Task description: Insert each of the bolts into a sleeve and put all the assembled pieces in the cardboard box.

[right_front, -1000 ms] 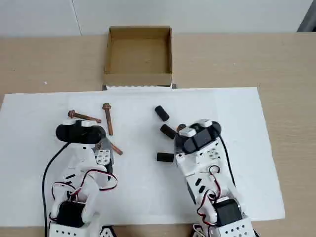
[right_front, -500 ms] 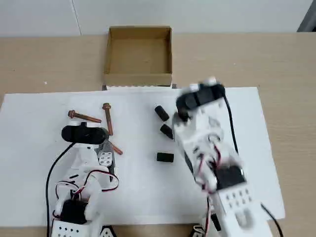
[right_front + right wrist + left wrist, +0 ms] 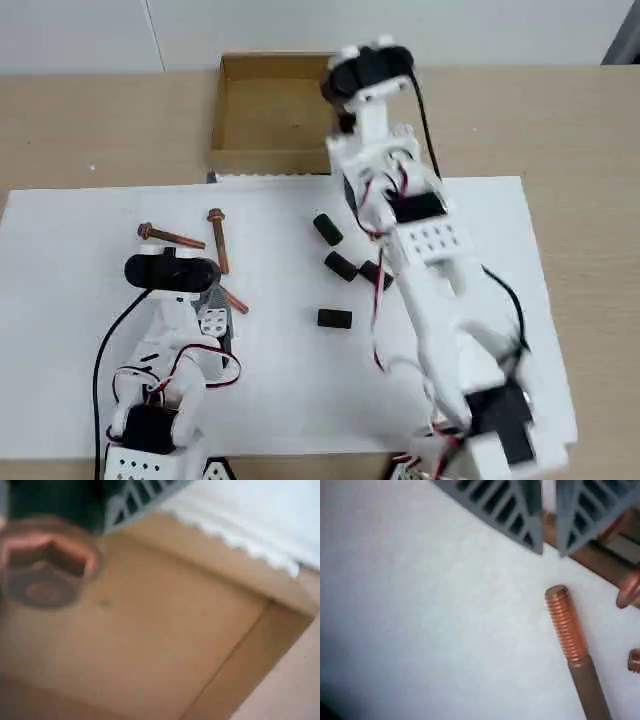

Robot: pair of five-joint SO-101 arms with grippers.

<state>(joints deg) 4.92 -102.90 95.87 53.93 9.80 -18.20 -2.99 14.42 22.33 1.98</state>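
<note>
My right gripper [image 3: 344, 118] hangs over the right side of the open cardboard box [image 3: 279, 159], shut on a black sleeve with a copper bolt in it. The right wrist view shows that bolt's hex head [image 3: 47, 566] above the box floor [image 3: 150, 630]. Four black sleeves [image 3: 327, 228] [image 3: 341, 266] [image 3: 334, 318] lie on the white paper. Three copper bolts [image 3: 170, 236] [image 3: 217, 240] [image 3: 234, 300] lie at the left. My left gripper [image 3: 213, 298] rests low beside the nearest one, its fingers almost together and holding nothing. In the left wrist view a bolt's threaded end [image 3: 566, 622] lies just past the left gripper [image 3: 549, 542].
A white paper sheet [image 3: 90, 300] covers the front of the wooden table [image 3: 580, 120]. The box stands just beyond the paper's far edge. The right arm stretches across the paper's right half, above the sleeves.
The right arm has swung from the sleeves up and away to above the box, carrying the bolt and sleeve. The left arm has hardly moved.
</note>
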